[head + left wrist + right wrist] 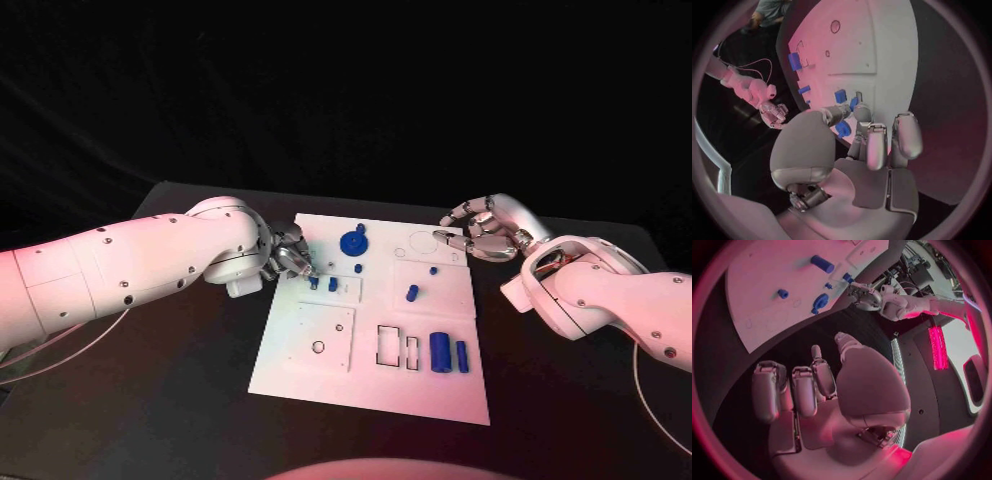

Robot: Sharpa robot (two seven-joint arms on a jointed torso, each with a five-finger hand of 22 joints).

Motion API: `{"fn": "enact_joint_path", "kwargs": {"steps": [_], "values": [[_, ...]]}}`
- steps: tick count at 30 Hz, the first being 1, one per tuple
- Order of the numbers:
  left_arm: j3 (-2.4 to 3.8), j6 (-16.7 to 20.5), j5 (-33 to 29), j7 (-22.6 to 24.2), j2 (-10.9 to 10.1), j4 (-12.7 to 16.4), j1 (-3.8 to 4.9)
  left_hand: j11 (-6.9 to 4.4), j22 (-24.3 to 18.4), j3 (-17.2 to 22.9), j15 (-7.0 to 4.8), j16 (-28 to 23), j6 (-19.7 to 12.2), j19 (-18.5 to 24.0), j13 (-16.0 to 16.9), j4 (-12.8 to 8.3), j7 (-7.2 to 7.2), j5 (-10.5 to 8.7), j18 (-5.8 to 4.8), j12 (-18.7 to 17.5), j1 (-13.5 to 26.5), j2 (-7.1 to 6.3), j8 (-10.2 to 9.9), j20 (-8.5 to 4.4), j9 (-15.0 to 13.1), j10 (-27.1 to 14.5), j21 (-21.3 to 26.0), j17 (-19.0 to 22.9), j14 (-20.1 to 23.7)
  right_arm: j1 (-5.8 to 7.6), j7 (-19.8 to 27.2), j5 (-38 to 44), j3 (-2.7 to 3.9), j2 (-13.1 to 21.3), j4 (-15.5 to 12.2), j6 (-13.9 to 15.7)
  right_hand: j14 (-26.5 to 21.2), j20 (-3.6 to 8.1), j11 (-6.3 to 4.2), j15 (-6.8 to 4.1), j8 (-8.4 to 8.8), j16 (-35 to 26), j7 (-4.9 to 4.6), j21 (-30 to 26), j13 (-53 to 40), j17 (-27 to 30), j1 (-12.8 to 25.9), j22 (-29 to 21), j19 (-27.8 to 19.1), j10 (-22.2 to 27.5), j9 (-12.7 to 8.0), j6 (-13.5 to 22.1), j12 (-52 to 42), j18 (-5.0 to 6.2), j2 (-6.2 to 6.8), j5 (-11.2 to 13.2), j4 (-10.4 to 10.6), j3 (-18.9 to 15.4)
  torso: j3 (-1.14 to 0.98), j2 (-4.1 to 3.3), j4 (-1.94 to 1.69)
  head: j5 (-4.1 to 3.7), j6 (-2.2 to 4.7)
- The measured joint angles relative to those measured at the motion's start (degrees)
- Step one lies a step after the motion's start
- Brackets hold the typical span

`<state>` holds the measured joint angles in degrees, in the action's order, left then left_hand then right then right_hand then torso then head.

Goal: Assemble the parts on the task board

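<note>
The white task board (418, 385) lies mid-table. My left hand (286, 256) hovers at its left edge with fingers bent and nearly shut on a small piece. Its fingertips (861, 111) are on the left one of two small blue pieces (323, 284) standing side by side in the board. A round blue part (352, 242) sits further up the board, and two blue cylinders (450, 354) lie near its front right. My right hand (483, 228) floats off the board's far right corner, loosely curled and empty. In the right wrist view, the right hand (817, 390) is over bare table beside the board (761, 285).
More small blue pieces (414, 293) stand mid-board. The board's front left holds an outlined square with a small ring (316, 347). Thin cables trail over the black table beside each arm (87, 335).
</note>
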<state>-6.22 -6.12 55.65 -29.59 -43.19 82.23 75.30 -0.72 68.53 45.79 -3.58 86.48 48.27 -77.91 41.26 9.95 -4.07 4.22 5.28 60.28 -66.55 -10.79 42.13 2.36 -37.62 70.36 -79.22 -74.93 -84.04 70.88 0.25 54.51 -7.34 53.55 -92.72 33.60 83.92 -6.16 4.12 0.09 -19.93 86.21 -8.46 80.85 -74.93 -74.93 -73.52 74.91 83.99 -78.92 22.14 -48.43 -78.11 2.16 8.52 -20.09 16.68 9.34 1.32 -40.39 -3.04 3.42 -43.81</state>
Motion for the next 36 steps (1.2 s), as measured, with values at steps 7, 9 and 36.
{"fn": "enact_joint_path", "kwargs": {"steps": [7, 9, 36], "values": [[-0.03, -0.1, 1.6, 0.1, 0.2, 0.0, -0.11, 0.0, 0.4, 0.0, 0.0, 0.2, 0.2, -0.4, 0.4, 0.0, 0.18, 0.54, 0.0, 0.3, 0.3, 0.0, 0.3, 0.01, -0.1, 0.4, 0.0, 0.0, 0.0, -0.02, 0.0, 0.0, 0.0, 0.0, 0.0, 0.0, 0.0, 0.0, 0.0, 0.0, 0.0, 0.0, 0.0, 0.0, 0.0, 0.0, 0.0, 0.0, 0.0, 0.0, 0.0, 0.0, 0.0, 0.0, 0.0, 0.0, 0.0, 0.0, -0.01, -0.04, 0.02, 0.04, -0.07], [-0.01, -0.1, 2.1, 0.1, 0.3, 0.0, -0.11, 0.0, 0.4, 0.0, 0.0, 0.2, 0.2, -0.4, 0.4, 0.0, 0.18, 0.62, 0.01, 0.3, 0.6, -0.15, 0.3, 0.01, -1.9, 0.4, 0.0, 0.0, 0.0, -0.03, 0.0, 0.0, 0.0, 0.0, 0.0, 0.0, 0.0, 0.0, 0.0, 0.0, 0.0, 0.0, 0.0, 0.0, 0.0, 0.0, 0.0, 0.0, 0.0, 0.0, 0.0, 0.0, 0.0, 0.0, 0.0, 0.0, 0.0, 0.0, -0.02, -0.04, 0.03, 0.04, -0.08], [0.0, -2.2, 4.5, 0.3, 0.2, 0.6, -0.21, -0.18, 0.7, 2.1, -0.2, 0.5, 0.2, -0.6, 0.6, -2.1, 0.16, 0.86, 0.01, 0.5, 1.3, -0.85, 0.7, -0.19, -3.7, 0.6, -0.3, 0.0, 0.2, -0.09, 0.0, 0.0, 0.0, 0.1, 0.0, 0.0, 0.0, 0.0, 0.0, 0.0, 0.0, -0.2, 0.0, 0.0, 0.0, 0.0, 0.0, 0.0, 0.0, 0.0, 0.0, 0.0, 0.0, 0.0, 0.0, -0.4, -0.2, -0.2, -0.01, -0.01, 0.01, 0.08, -0.47]]}}
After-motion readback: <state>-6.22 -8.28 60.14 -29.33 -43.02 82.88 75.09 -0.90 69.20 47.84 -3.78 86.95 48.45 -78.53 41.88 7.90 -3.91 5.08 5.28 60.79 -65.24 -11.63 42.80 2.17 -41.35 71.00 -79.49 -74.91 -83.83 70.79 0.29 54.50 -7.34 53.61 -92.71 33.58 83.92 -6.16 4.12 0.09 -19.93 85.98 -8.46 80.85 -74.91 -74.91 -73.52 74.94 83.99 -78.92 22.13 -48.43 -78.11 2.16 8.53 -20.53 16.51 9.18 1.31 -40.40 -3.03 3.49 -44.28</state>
